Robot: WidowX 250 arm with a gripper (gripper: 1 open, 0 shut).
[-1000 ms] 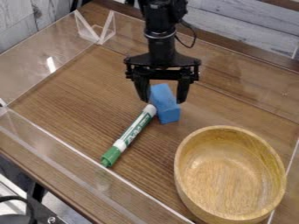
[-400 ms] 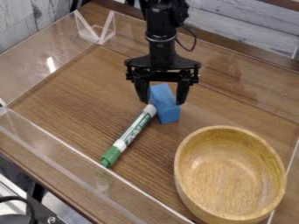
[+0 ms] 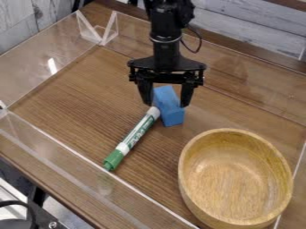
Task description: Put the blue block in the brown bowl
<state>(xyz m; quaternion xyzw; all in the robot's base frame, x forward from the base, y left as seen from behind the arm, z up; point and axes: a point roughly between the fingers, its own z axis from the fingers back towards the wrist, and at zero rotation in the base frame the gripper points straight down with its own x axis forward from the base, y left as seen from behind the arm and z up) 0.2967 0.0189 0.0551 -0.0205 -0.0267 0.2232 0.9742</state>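
Observation:
The blue block [image 3: 169, 105] lies on the wooden table, its near end touching the tip of a green-and-white marker [image 3: 131, 138]. Straight above the block hangs my black gripper [image 3: 165, 88], open, one finger [image 3: 139, 85] to the block's left and the other to its right, straddling its far end without closing on it. The brown bowl [image 3: 237, 179] sits empty at the lower right, a short way from the block.
Clear plastic walls [image 3: 48, 148] fence the table on the left and near sides. A folded clear stand [image 3: 96, 29] sits at the back left. The marker lies diagonally toward the near left.

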